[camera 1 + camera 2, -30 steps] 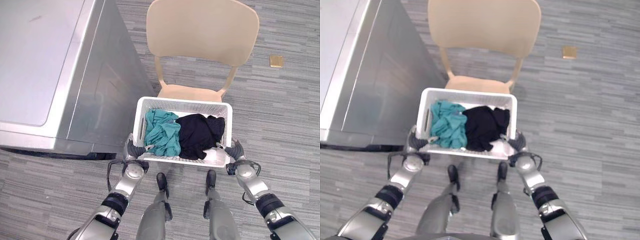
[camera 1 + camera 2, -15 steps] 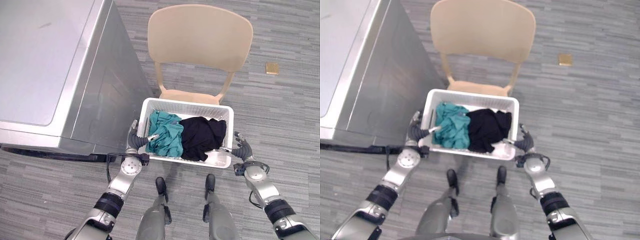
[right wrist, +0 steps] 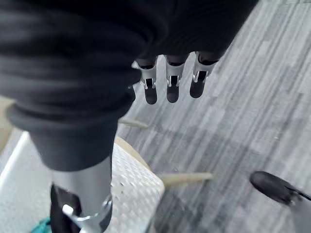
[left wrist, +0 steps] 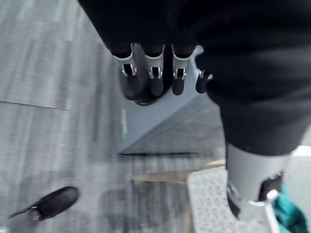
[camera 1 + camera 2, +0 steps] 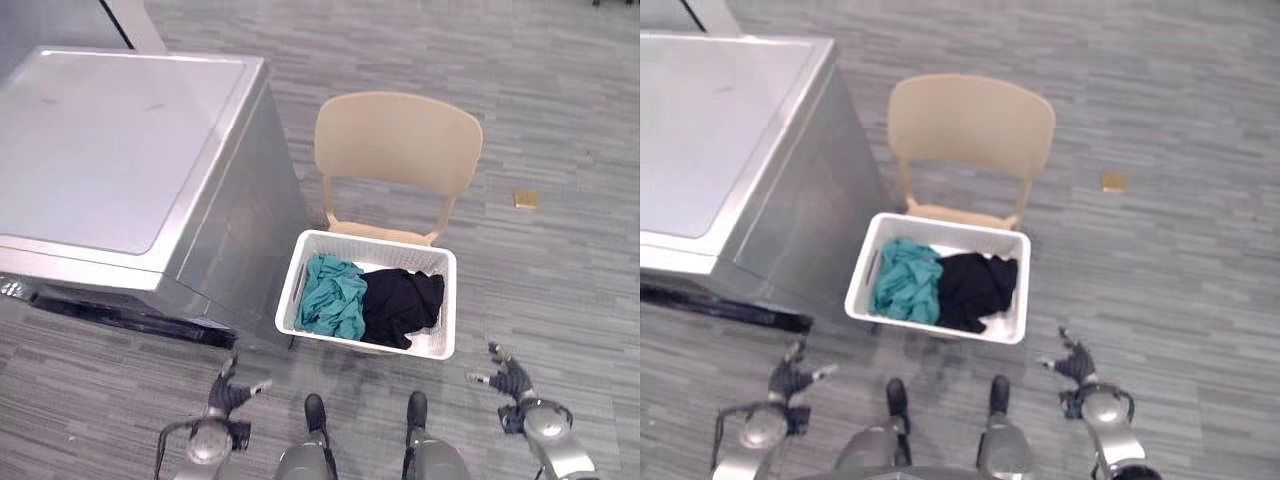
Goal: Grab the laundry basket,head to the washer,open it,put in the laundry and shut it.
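Both hands' fingers (image 5: pixel 228 392) (image 5: pixel 512 377) spread, empty, apart from the laundry basket (image 5: pixel 436 345).

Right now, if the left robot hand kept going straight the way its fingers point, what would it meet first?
Probably the washer: the open left robot hand points up toward its lower front, with bare floor between. Depth is unclear.

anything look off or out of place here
Yes: the laundry basket sits on the chair seat beside the washer, held by neither robot hand. The left robot hand and right robot hand hang open, apart from it. A black garment drapes toward the rim; nothing has spilled.
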Available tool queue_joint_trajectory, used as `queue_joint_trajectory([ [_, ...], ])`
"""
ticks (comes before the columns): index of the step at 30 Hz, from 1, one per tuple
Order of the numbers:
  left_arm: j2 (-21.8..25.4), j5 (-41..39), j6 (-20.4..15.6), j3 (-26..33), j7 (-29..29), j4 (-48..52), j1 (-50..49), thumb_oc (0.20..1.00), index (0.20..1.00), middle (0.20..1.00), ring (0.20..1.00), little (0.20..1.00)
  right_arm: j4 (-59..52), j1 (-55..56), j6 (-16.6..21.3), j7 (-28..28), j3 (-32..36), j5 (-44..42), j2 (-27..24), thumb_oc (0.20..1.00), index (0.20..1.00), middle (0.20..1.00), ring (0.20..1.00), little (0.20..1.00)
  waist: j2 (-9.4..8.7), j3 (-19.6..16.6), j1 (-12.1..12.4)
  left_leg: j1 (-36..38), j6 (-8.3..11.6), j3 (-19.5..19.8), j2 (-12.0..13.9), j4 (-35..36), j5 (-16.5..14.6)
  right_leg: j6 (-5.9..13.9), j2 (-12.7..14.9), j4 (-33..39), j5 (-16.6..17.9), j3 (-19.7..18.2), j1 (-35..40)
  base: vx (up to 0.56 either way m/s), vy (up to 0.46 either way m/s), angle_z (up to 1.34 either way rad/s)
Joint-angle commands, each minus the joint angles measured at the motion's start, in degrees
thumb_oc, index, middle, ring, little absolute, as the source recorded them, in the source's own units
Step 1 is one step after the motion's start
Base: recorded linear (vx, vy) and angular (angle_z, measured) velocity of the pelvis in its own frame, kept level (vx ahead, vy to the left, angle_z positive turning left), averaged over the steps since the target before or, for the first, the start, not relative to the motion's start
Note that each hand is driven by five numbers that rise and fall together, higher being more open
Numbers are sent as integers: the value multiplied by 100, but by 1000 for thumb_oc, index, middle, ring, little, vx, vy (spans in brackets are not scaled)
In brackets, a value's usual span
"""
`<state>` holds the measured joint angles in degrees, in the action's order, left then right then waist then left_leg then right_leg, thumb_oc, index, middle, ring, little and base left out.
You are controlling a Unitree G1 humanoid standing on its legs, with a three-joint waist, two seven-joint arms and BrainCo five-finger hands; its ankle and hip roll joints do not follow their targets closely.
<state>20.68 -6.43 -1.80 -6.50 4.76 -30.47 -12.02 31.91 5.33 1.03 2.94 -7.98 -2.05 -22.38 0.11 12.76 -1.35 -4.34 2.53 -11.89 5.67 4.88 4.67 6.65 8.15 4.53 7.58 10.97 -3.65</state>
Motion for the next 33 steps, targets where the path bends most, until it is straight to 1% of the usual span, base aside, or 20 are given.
queue_joint_trajectory([
  [1,153,190,-109,187,-10,-2,194,1000,1000,1000,1000,1000,-171,-60,164,-63,-80,210,-2,1000,1000,1000,1000,1000,-127,-68,66,61,94,-52,-110,-288,-281,68,-119,-728,-1041,-157,-122,-2,-36,8],
  [5,96,249,-55,195,173,-617,293,1000,1000,1000,1000,1000,186,-66,148,-104,-296,53,232,1000,1000,1000,1000,1000,-162,-66,152,-87,163,124,-75,-733,-353,-26,-152,-668,-1118,-59,93,-47,-61,17],
  [7,99,157,-97,107,299,-761,538,1000,1000,1000,1000,1000,265,-194,160,-12,-434,-81,257,1000,1000,1000,1000,1000,-199,103,216,-584,295,273,-54,-1329,-351,-114,-84,-594,-1135,101,90,-155,-59,42],
  [11,-1,50,-158,13,387,-920,799,1000,1000,1000,1000,1000,462,-363,155,40,-606,-95,316,1000,1000,1000,1000,1000,-213,117,245,-776,321,344,45,-1494,-444,-108,52,-512,-1092,342,35,-71,82,75],
  [12,-60,2,-164,-18,415,-939,880,1000,1000,1000,1000,1000,595,-416,106,58,-620,-111,361,1000,1000,1000,1000,1000,-231,70,212,-682,363,223,345,-1336,-387,-29,242,-464,-1024,543,38,48,231,74],
  [13,-78,-9,-179,-27,449,-983,910,1000,1000,1000,1000,1000,637,-444,106,80,-618,-121,381,1000,1000,1000,1000,1000,-237,54,187,-596,390,140,493,-1239,-328,19,336,-449,-996,609,76,48,231,68],
  [14,-78,-9,-180,-27,450,-984,911,1000,1000,1000,1000,1000,638,-445,107,80,-618,-121,381,1000,1000,1000,1000,1000,-237,60,187,-588,391,140,493,-1234,-325,19,336,-447,-996,609,83,79,213,45],
  [16,-103,-6,-187,-59,499,-1064,959,1000,1000,1000,1000,1000,680,-459,90,97,-593,-139,404,1000,1000,1000,1000,1000,-239,2,136,-469,470,-41,822,-985,-121,115,525,-430,-967,750,184,166,346,73],
  [17,-133,-14,-207,-113,515,-1081,996,1000,1000,1000,1000,1000,675,-437,85,132,-558,-163,420,1000,1000,1000,1000,1000,-216,-64,112,-406,602,-50,1003,-777,-33,237,665,-414,-1018,820,318,205,354,63],
  [18,-133,-14,-208,-114,516,-1082,996,1000,1000,1000,1000,1000,674,-435,84,132,-558,-163,419,1000,1000,1000,1000,1000,-214,-60,108,-399,605,-45,1002,-772,-31,238,665,-414,-1021,826,328,282,535,48],
  [19,-113,19,-219,-182,484,-986,1020,1000,1000,1000,1000,1000,652,-403,81,124,-493,-192,457,1000,1000,1000,1000,1000,-179,-111,92,-520,657,-38,1041,-741,-23,330,847,-417,-970,921,394,181,415,61],
  [21,-86,57,-213,-213,460,-989,1036,1000,1000,1000,1000,1000,648,-359,79,126,-444,-224,503,1000,1000,1000,1000,1000,-165,-155,89,-540,676,-32,1024,-691,-56,383,929,-391,-941,986,465,157,350,52],
  [23,-57,105,-228,-297,441,-963,1079,1000,1000,1000,1000,1000,672,-397,90,186,-433,-265,598,1000,1000,1000,1000,1000,-244,-181,111,-829,619,134,751,-1008,-282,496,1231,-381,-646,1031,521,167,398,68],
  [26,106,178,-190,-311,502,-936,1203,1000,1000,1000,1000,1000,683,-549,29,182,-584,-277,767,1000,1000,1000,1000,1000,-360,-82,177,-989,382,202,374,-1236,-604,405,1433,-725,-403,742,186,106,328,54],
  [27,109,178,-189,-308,502,-936,1205,1000,1000,1000,1000,1000,685,-553,29,183,-586,-277,770,1000,1000,1000,1000,1000,-367,-86,183,-996,377,192,370,-1243,-610,410,1441,-736,-404,729,169,24,323,7],
  [28,174,165,-176,-304,549,-889,1243,1000,1000,1000,1000,1000,613,-635,32,188,-747,-244,819,1000,1000,1000,1000,1000,-358,-24,184,-991,191,113,241,-1186,-559,213,1265,-1175,-479,413,-217,100,488,-5],
  [29,184,163,-179,-313,561,-891,1252,1000,1000,1000,1000,1000,461,-709,59,128,-960,-235,819,1000,1000,1000,1000,1000,-268,46,156,-718,58,46,91,-1008,-581,23,751,-1615,-898,135,-516,144,579,-13],
  [31,166,154,-176,-349,561,-867,1268,1000,1000,1000,1000,1000,297,-785,93,100,-1103,-285,811,1000,1000,1000,1000,1000,-198,129,138,-477,-25,35,-73,-887,-607,-90,352,-1878,-1171,47,-682,130,315,-19],
  [32,165,154,-176,-349,561,-867,1268,1000,1000,1000,1000,1000,297,-786,92,100,-1103,-285,810,1000,1000,1000,1000,1000,-199,136,140,-467,-25,33,-74,-885,-608,-91,353,-1886,-1177,44,-678,66,142,-10],
  [33,136,121,-174,-353,560,-881,1283,1000,1000,1000,1000,1000,189,-887,109,84,-1219,-284,818,1000,1000,1000,1000,1000,-193,177,159,-375,-57,44,-159,-848,-627,-106,208,-1851,-1228,94,-695,70,80,18],
])
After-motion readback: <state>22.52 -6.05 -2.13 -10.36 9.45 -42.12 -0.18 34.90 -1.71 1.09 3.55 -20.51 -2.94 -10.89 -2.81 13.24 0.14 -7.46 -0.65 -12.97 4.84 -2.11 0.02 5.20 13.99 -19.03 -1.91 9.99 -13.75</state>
